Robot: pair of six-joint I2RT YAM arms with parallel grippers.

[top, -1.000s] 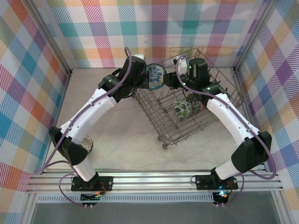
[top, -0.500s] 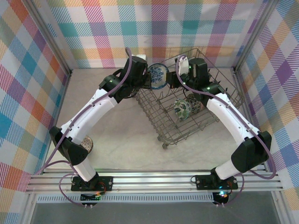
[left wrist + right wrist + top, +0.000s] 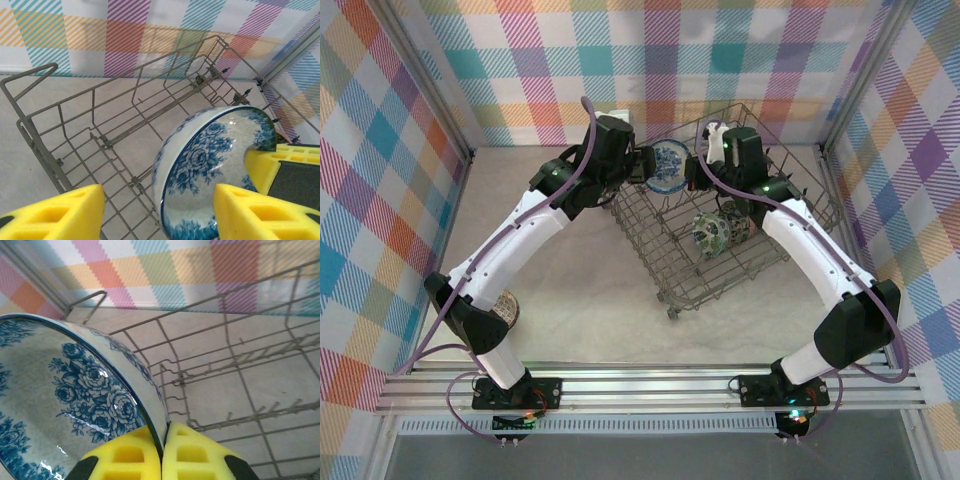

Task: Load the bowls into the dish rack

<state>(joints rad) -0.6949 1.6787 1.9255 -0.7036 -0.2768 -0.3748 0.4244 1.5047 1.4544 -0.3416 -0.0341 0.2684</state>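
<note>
The right gripper is pinching the rim of the blue and white bowl, its two yellow fingers pressing together on either side of the thin edge with only the bowl's wall between them. The bowl is standing on edge in the air, its flowered inside facing the right wrist camera. In the overhead view it is hanging over the far left side of the dish rack, between the two wrists. The left gripper is sitting with its jaws apart around the lower part of the same bowl. One yellow finger is standing clear of it with wire rack showing in the gap, and the other is lying close against the bowl's side, though whether it is touching cannot be told. From the left wrist, the right gripper's yellow pad is showing at the bowl's upper right rim. Inside the rack, two more patterned bowls are standing on edge side by side between the tines. Another bowl is resting on the table, half hidden behind the lower part of the left arm.
</note>
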